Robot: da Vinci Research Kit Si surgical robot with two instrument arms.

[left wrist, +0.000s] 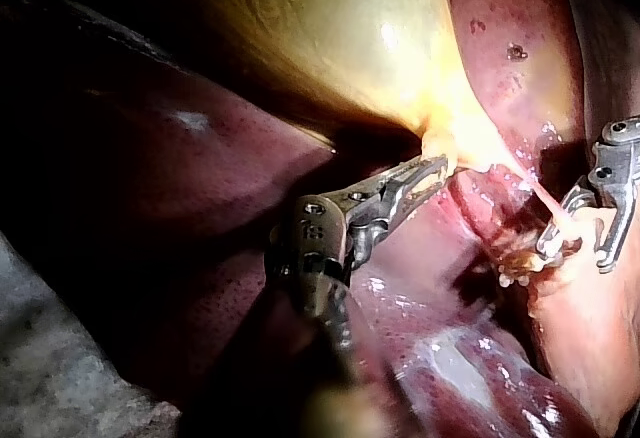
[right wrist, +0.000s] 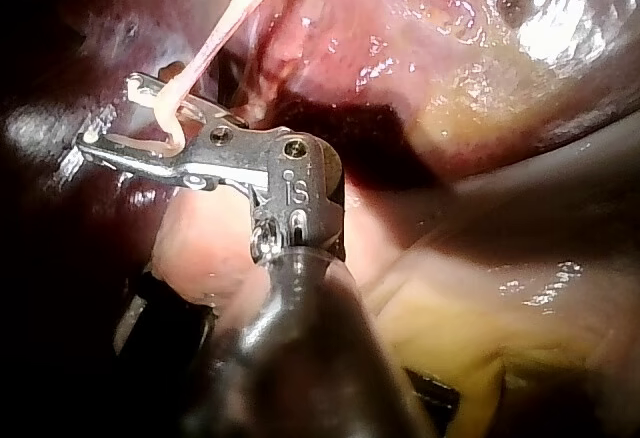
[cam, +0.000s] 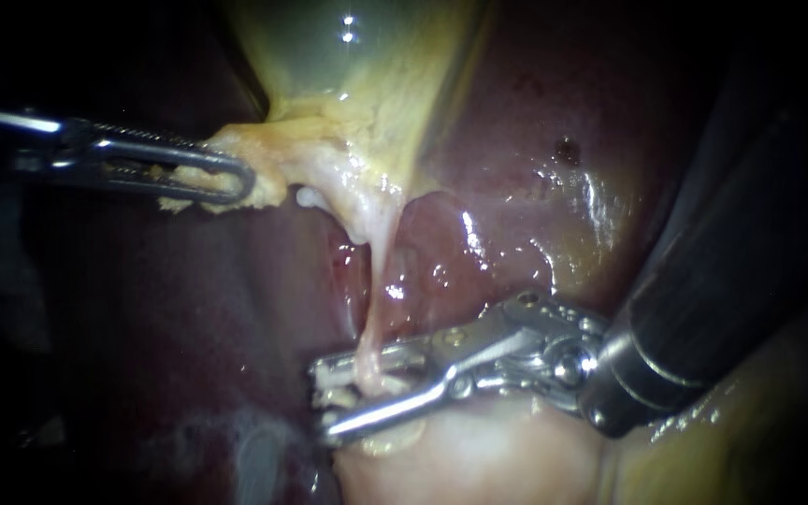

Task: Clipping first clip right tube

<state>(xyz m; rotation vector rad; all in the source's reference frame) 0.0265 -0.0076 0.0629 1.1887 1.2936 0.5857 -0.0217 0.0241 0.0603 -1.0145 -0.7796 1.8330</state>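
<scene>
**Open jaws astride the tube, squeeze not yet made**

Straddling the tube (cam: 381, 281) with the right instrument (cam: 323, 404): jaws apart, a clear gap between them, one to each side of the strand and neither seen pressing it flat. No telling whether a clip sits loaded inside.

Clamped by the left instrument (cam: 236, 178): jaws closed from both sides on the yellow tissue (cam: 273, 159) at the neck of the gallbladder (cam: 348, 56), holding it out sideways and so keeping the strand taut.

Thin, pink, stretched over the liver (cam: 516, 187) from the gallbladder's neck down into the gap of the right jaws. Long axis roughly square across those jaws, seen likewise in the right wrist view, tube (right wrist: 215, 43) dropping between the jaws of the right instrument (right wrist: 105, 116). Right instrument at the strand itself, the left well apart at its far end.

Judged ready for closing, with little or no repositioning needed. Both tips appear to reach past the strand. Worth guarding against a slip toward the tips during the squeeze.

Small engraved marks near each instrument's hinge, left unread. No other writing or label anywhere.
</scene>
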